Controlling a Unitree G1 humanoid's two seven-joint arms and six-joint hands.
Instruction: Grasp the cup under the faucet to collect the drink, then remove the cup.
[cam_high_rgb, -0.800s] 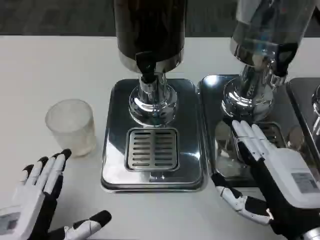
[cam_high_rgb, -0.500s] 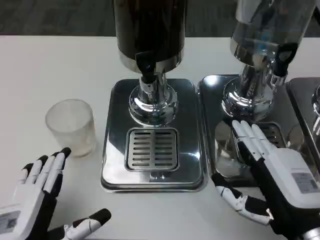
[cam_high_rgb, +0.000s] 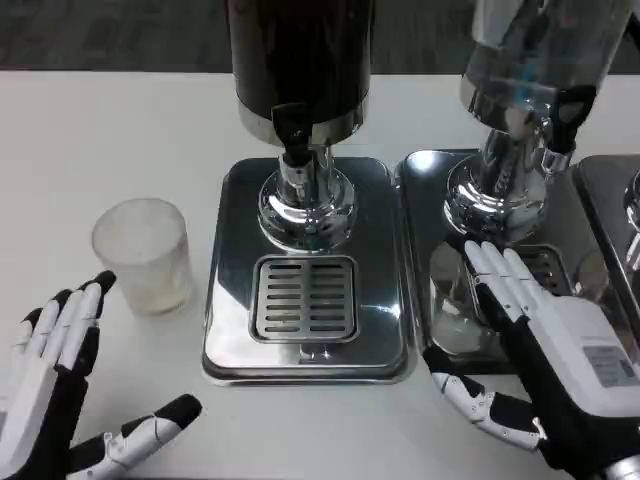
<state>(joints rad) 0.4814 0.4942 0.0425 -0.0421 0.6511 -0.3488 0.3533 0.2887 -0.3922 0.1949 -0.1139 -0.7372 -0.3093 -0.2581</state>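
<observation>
Cup (cam_high_rgb: 142, 255): frosted, translucent, upright on the white tabletop (cam_high_rgb: 120, 140), left of the dark dispenser's steel drip tray (cam_high_rgb: 305, 345) and apart from it. It is not beneath the faucet (cam_high_rgb: 293, 135), which hangs over the slotted grille (cam_high_rgb: 304, 298).

Left hand (cam_high_rgb: 50, 390): raised above the tabletop, in front of the cup and to its left, fingers (cam_high_rgb: 75, 315) released and spread, thumb out to the side. Fingertips are near the cup, not touching. Nothing held.

Right hand (cam_high_rgb: 545, 350): lies over the front of the second tray (cam_high_rgb: 425, 180), under the clear dispenser (cam_high_rgb: 530, 90). Fingers extended and released, thumb out toward the tabletop. A glassy shape appears beside the fingers; reflections make it uncertain.
</observation>
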